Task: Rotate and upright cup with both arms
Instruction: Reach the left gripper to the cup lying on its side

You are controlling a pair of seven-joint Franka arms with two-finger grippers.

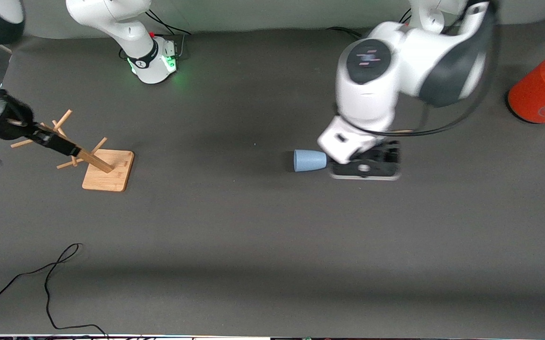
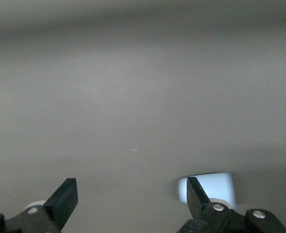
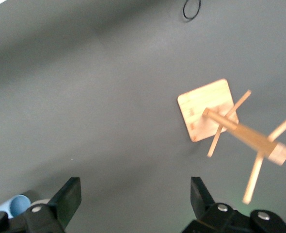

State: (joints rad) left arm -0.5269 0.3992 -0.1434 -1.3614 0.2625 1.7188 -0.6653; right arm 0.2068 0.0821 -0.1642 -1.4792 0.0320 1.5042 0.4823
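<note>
The light-blue cup (image 1: pixel 309 160) lies on its side on the dark table, its wide end toward the right arm's end. My left gripper (image 1: pixel 362 166) is high over the table right beside the cup's narrow end. In the left wrist view my left gripper (image 2: pixel 131 194) is open and empty, and the cup (image 2: pixel 215 187) shows just outside one finger (image 2: pixel 195 196). My right gripper (image 1: pixel 41 134) hangs over the wooden mug rack (image 1: pixel 108 170). It is open and empty in the right wrist view (image 3: pixel 135 194). The cup (image 3: pixel 12 206) shows small at that view's edge.
A big orange-red can (image 1: pixel 544 89) lies at the left arm's end of the table. The mug rack (image 3: pixel 211 109) has thin pegs sticking out from its post. A black cable (image 1: pixel 50 278) lies on the table nearer the front camera than the rack.
</note>
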